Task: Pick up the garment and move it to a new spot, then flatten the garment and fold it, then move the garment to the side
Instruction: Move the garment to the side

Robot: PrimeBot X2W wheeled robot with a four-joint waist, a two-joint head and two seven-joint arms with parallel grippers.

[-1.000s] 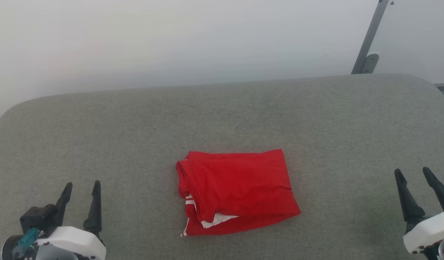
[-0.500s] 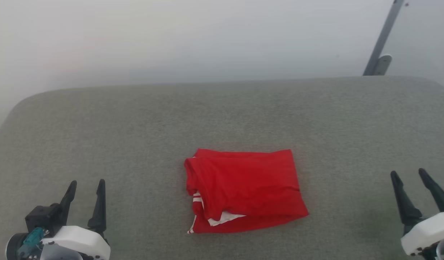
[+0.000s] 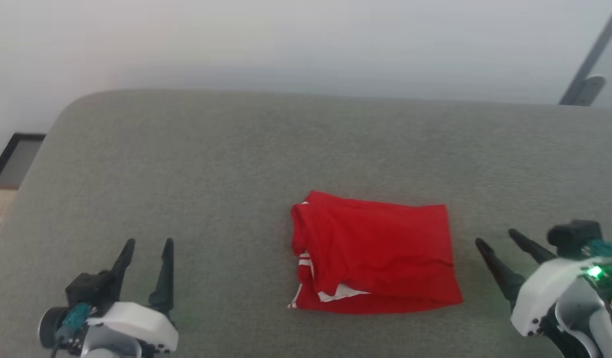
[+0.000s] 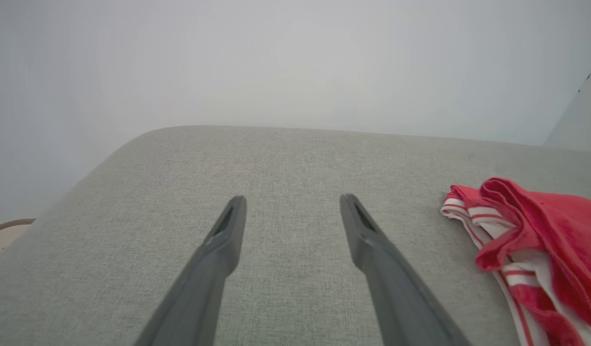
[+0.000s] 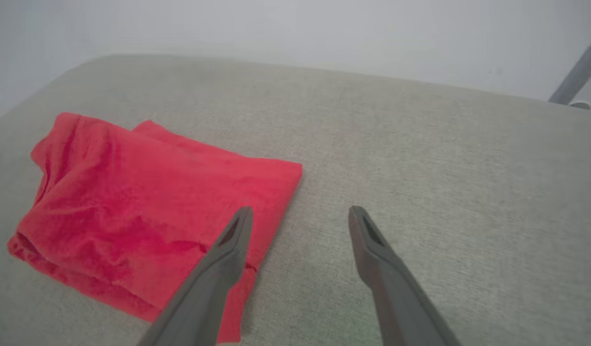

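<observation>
catalogue of the scene.

1. garment (image 3: 375, 258): red jersey shirt, folded into a rough rectangle. it is laid on the grey fabric surface (image 3: 211, 159), right of centre in the head view. the top layer is lightly rumpled. white cloth and red-and-white striped trim (image 3: 304, 262) are exposed along its left end and its near left corner.

2. left gripper (image 3: 150, 241): recorded at the lower left of the head view, over bare grey surface and well apart from the garment. its two dark fingers are spread, with a clear gap between them, and it is empty. in the left wrist view the parted fingers (image 4: 228, 235) are seen above the fabric, and the garment's striped end is seen at the far right.

3. right gripper (image 3: 494, 235): recorded at the lower right of the head view, just beside the garment's right edge. its tips are angled up and leftward. a narrow strip of grey surface is seen between the tips and the cloth. the fingers are parted and it is empty. in the right wrist view one finger (image 5: 226, 259) is seen across the garment's near corner. contact cannot be determined there. a green light (image 3: 593, 272) is lit on the white housing behind the fingers.

4. surroundings: a pale wall (image 3: 286, 40) is noted behind the surface, a slanted grey post (image 3: 592, 54) at the upper right, and a dark-framed panel (image 3: 15, 156) at the left edge.
</observation>
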